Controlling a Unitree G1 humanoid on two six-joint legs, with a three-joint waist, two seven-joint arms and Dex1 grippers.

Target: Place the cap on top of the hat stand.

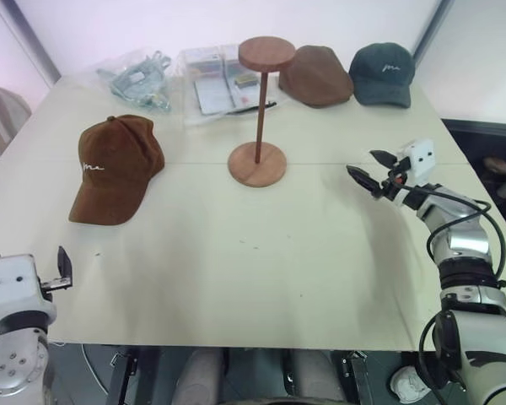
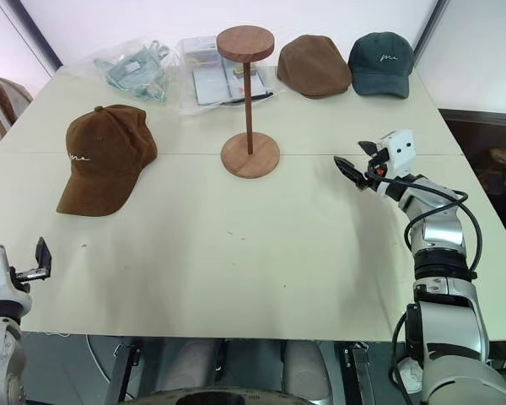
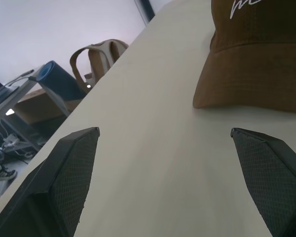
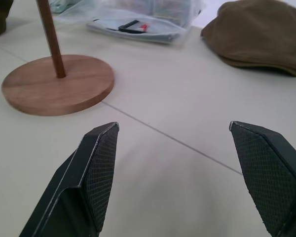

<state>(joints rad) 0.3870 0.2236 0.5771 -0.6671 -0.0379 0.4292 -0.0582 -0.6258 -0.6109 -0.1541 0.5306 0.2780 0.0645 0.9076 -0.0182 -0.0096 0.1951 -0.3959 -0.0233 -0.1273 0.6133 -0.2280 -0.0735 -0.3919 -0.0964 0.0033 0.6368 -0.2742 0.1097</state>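
Pale cream tabletop (image 1: 236,261) spreads out under me, a thin seam running across it. White walls (image 1: 152,21) rise behind, with dark upright strips at the corners. Off my left edge, a beige chair (image 3: 101,54) and a cluttered low shelf (image 3: 19,106).

**Cloth, wood and plastic on a matt table**

The cap (image 1: 115,167) is napped, suede-like brown cloth. Right of it, the hat stand (image 1: 258,118) is smooth reddish wood with satin sheen. Behind the stand lie glossy clear plastic bags (image 1: 211,78). The table (image 1: 236,278) looks matt cream.
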